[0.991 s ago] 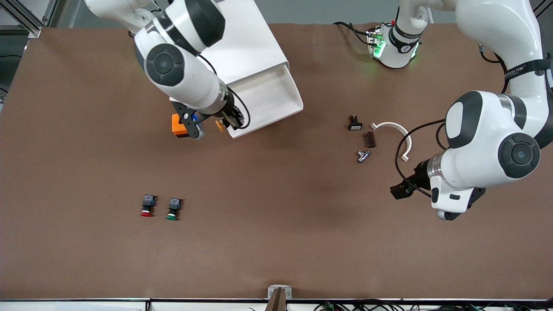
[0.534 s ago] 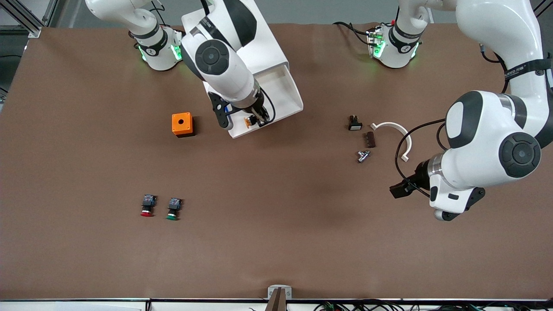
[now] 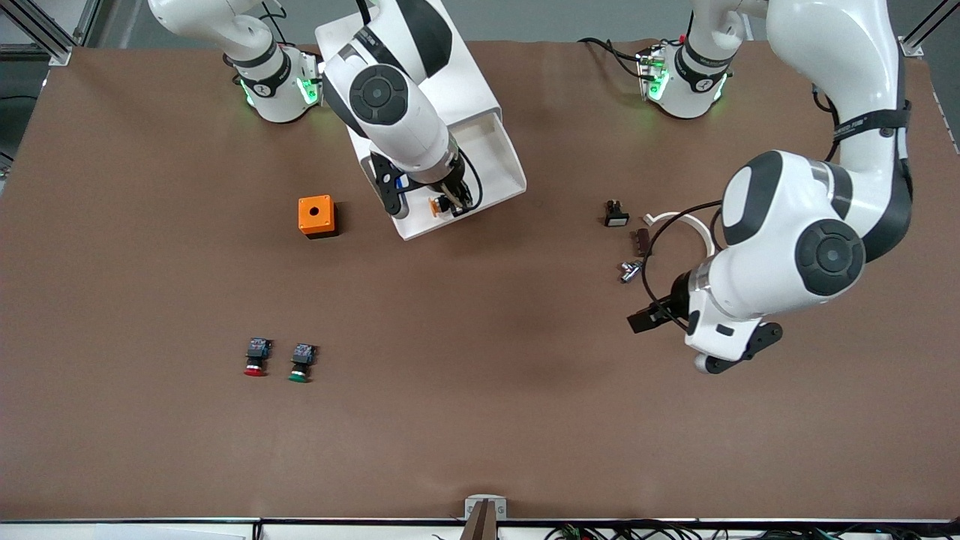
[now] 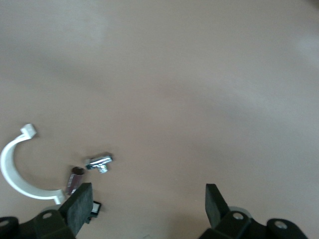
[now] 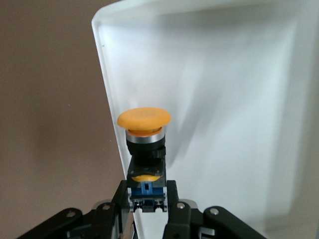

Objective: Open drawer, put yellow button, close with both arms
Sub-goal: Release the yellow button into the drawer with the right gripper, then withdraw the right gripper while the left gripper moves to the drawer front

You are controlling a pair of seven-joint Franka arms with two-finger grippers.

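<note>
The right claw (image 3: 448,207) pinches the yellow button (image 5: 144,130) by its black-and-blue body, the two black fingers (image 5: 119,195) pressed against its sides; the smooth, domed yellow-orange cap points away from the wrist. Claw and button hang over the drawer (image 3: 491,176), the pulled-out top tray of the white cabinet (image 3: 420,67). The drawer is a shallow, glossy white tray with rounded corners; in the right wrist view the button's cap shows just inside the tray's edge (image 5: 110,114). The right arm (image 3: 382,97) reaches from its base down over the cabinet, its bulky white wrist hiding part of the cabinet top and the drawer's corner nearest the orange box (image 3: 316,216). That box, a matte cube with a round hole on top, stands on the brown desk (image 3: 480,420) beside the drawer, toward the right arm's end. The red-capped button (image 3: 256,357) and green-capped button (image 3: 301,362) lie side by side, nearer the front camera than the drawer.

The left claw (image 4: 147,201) is spread wide over bare desk, well apart from the drawer toward the left arm's end; only its finger tips (image 4: 79,208) show in the left wrist view. Near it lie a curved white plastic clip (image 3: 686,229), a small metal fitting (image 3: 630,270), a dark brown block (image 3: 643,241) and a black switch (image 3: 616,214); the left arm (image 3: 787,262) partly covers the clip.
</note>
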